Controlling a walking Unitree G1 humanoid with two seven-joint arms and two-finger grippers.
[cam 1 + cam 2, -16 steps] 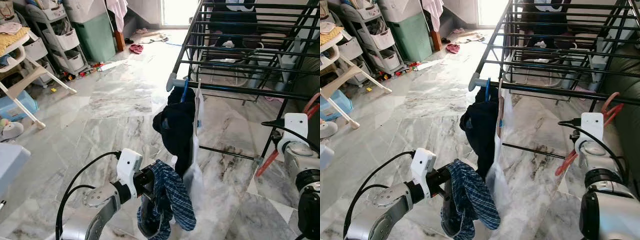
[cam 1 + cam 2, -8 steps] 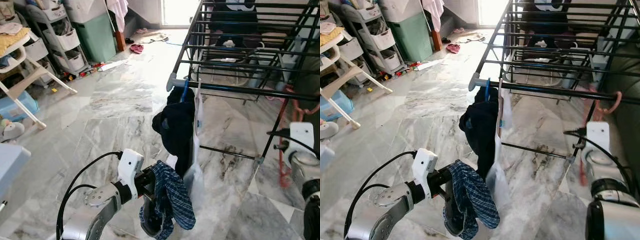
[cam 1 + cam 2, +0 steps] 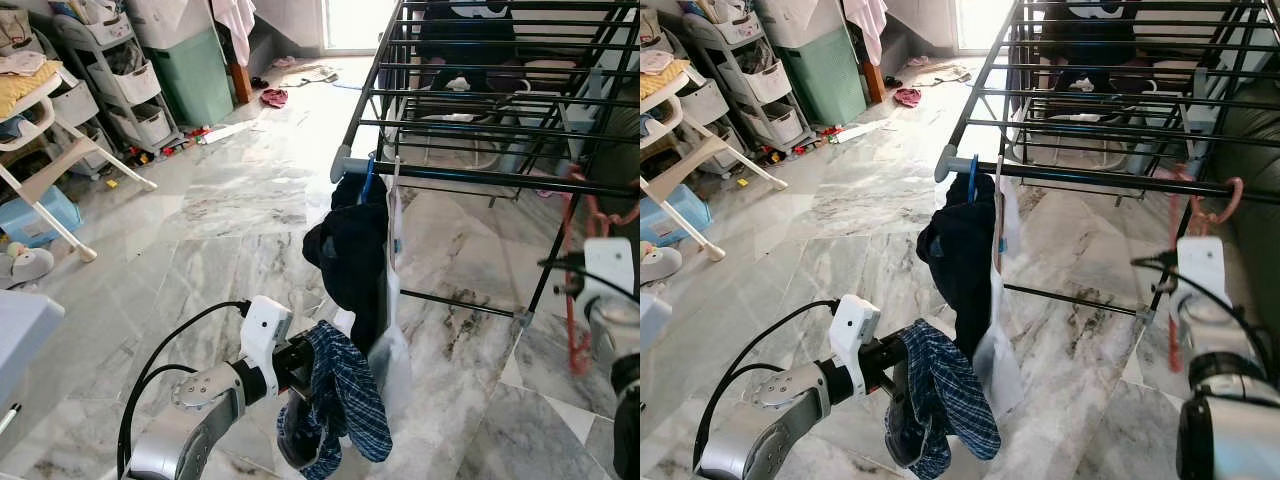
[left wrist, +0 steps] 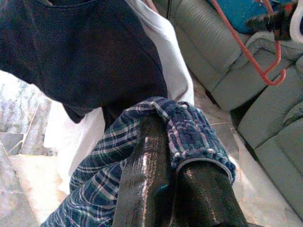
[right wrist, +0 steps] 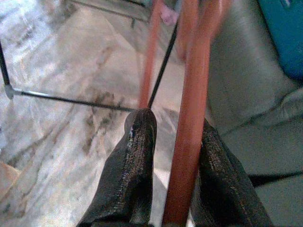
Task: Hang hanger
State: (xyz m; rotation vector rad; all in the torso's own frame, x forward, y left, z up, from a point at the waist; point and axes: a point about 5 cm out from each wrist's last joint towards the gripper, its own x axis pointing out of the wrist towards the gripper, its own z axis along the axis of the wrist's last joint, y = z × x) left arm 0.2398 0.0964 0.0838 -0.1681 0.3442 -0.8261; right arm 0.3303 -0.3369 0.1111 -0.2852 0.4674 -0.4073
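2 garments [image 3: 352, 255] hang from the drying rack's [image 3: 480, 180] front rail near its left end; the hanger [image 3: 578, 270] is held at its right, shelves [image 3: 110, 70] far left.

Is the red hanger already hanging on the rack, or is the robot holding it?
Held, not hung yet. The right gripper has its jaws clamped on the red hanger, whose hook sits beside the drying rack, not over a bar.

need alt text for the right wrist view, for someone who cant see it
The right end effector grips a red hanger between its two black fingers, the hanger blurred. Beyond lie a marble floor, a thin black rack bar and a grey-green sofa.
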